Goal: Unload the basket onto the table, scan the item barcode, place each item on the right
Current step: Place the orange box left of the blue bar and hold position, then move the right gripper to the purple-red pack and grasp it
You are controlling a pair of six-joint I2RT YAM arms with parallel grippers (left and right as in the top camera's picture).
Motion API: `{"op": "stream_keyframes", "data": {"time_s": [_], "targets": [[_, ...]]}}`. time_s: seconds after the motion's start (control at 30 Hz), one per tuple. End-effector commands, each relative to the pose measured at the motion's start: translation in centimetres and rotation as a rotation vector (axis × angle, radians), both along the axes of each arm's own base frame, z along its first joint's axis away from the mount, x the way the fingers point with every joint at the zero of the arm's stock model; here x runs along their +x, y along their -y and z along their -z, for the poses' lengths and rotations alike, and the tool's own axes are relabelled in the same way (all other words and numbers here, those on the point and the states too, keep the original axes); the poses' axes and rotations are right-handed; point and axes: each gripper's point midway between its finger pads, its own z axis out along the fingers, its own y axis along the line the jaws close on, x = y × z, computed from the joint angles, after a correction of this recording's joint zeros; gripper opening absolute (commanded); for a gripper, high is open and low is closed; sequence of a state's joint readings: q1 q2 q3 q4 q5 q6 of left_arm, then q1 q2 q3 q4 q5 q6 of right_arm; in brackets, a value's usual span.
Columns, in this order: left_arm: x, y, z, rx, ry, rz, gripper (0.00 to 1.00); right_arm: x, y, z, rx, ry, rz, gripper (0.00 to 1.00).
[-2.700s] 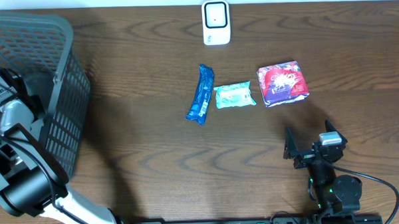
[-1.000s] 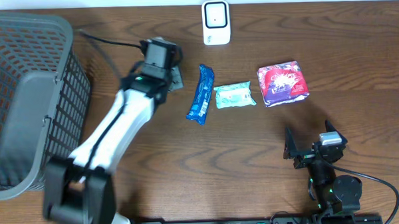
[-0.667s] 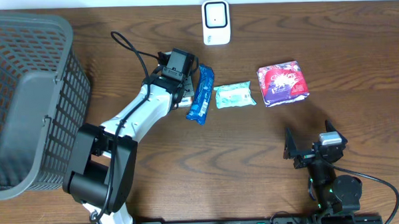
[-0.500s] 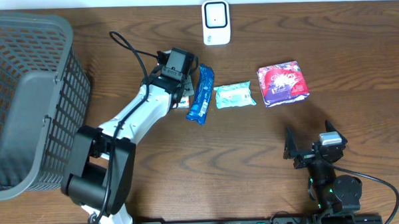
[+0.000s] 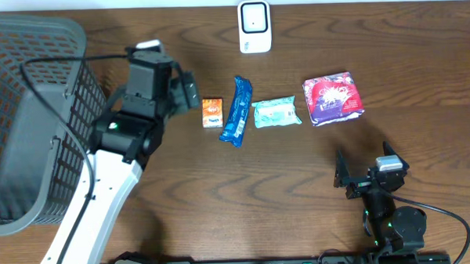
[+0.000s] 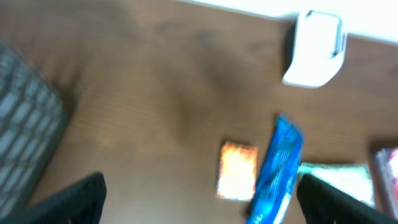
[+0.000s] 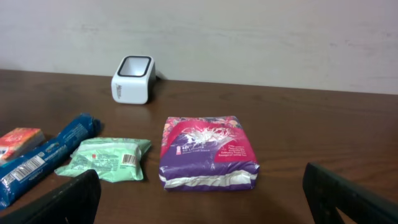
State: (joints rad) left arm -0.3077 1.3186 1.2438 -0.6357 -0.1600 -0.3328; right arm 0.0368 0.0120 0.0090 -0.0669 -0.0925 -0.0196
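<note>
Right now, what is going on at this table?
Nothing is held. The left gripper hangs, jaws open, beside a small orange packet that lies in a row with a blue packet, a green packet and a red pack. The right gripper rests open at the near edge. The white scanner stands behind the row.

I see the purple pack (image 7: 208, 152) mid-frame, the green pack (image 7: 107, 159) just left of it, and the white scanner (image 7: 132, 79) at upper left.

A small orange packet (image 5: 211, 112) lies flat just beside a slanted blue wrapper (image 5: 237, 111). Next in the row lie a pale green pack (image 5: 276, 113) and a red-purple pack (image 5: 333, 98). The white scanner (image 5: 254, 26) stands apart at the table's far edge.
</note>
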Motion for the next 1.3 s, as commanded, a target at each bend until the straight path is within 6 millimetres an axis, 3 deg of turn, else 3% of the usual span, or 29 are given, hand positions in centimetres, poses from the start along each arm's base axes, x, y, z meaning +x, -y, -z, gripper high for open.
{"op": "stream_keyframes", "data": {"time_s": [0.0, 0.2, 0.43, 0.6, 0.73, 0.8, 0.93, 1.07, 1.27], "targets": [[-1.3, -1.0, 1.2, 0.045, -0.075, -0.001, 0.98, 0.0, 0.3, 0.1, 0.0, 0.0, 0.014, 0.99], [-3.3, -1.6, 2.9, 0.078, -0.183, 0.0, 0.98, 0.0, 0.3, 0.1, 0.0, 0.0, 0.014, 0.99], [-3.4, -1.6, 3.0, 0.081, -0.19, 0.0, 0.98, 0.1, 0.3, -0.4, -0.002, 0.021, 0.016, 0.99], [-3.4, -1.6, 3.0, 0.081, -0.19, 0.0, 0.98, -1.1, -4.2, -3.3, 0.238, 0.078, -0.256, 0.99], [-3.4, -1.6, 3.0, 0.081, -0.19, 0.0, 0.98, -2.3, -5.8, -6.3, 0.319, 0.165, -0.383, 0.99], [-3.4, -1.6, 3.0, 0.081, -0.19, 0.0, 0.98, -3.0, -6.1, -8.2, 0.316, 0.24, -0.413, 0.99], [-3.4, -1.6, 3.0, 0.081, -0.19, 0.0, 0.98, -3.4, -4.7, -12.0, 0.319, 0.369, -0.347, 0.99], [-3.4, -1.6, 3.0, 0.081, -0.19, 0.0, 0.98, -2.7, -4.2, -13.9, 0.243, 0.308, -0.289, 0.99], [-3.4, -1.6, 3.0, 0.081, -0.19, 0.0, 0.98, 2.5, -3.8, -14.5, 0.063, -0.095, -0.226, 0.99]]}}
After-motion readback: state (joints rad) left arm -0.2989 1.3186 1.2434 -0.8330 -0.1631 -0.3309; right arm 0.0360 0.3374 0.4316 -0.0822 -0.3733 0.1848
